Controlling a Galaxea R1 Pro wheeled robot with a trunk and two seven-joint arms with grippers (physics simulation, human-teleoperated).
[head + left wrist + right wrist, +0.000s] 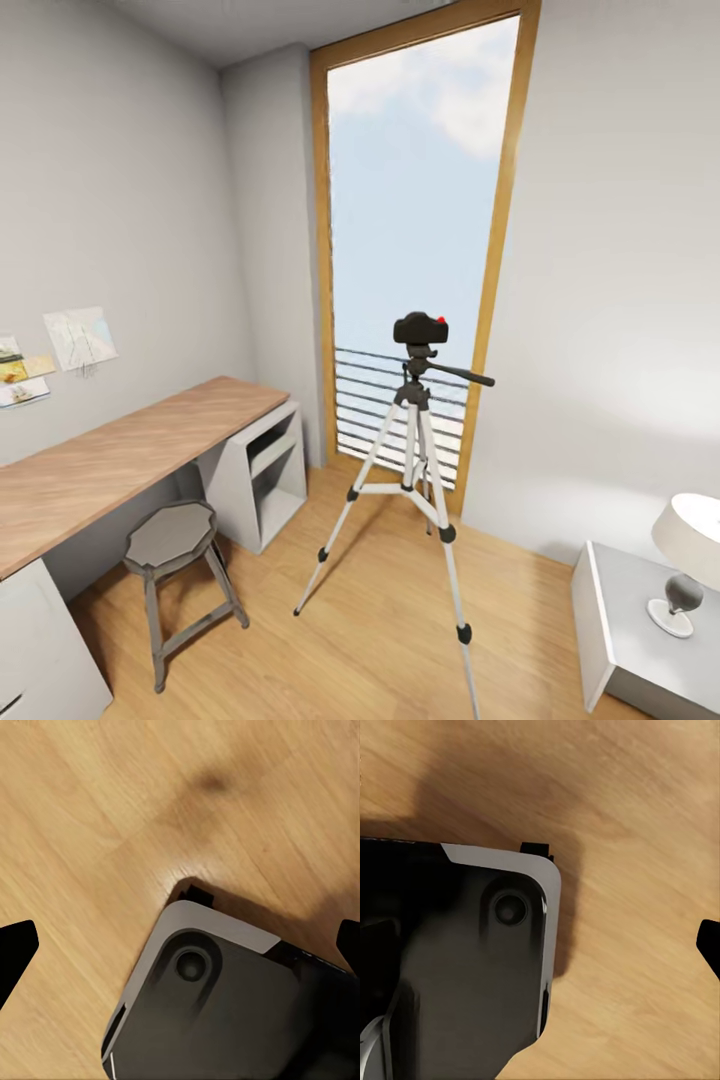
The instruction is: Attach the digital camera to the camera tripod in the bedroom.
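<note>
- A light wood plank floor (97, 810) is running across the left wrist view, its grain lying diagonally.
- A dark grey, rounded-corner part of the robot's own base (225, 1012) is sitting over the floor, with a paler grey band along its upper edge.
- A round, recessed dark knob-like feature (192, 964) is showing near that corner.
- A small black block (198, 895) is sticking out just beyond the pale edge, casting a shadow on the wood.
- The left tool (180, 945) is showing two black fingertips (15, 949) at opposite edges, standing wide apart with nothing between them.
- A soft dark smudge (214, 781) is lying on the floor farther off.
</note>
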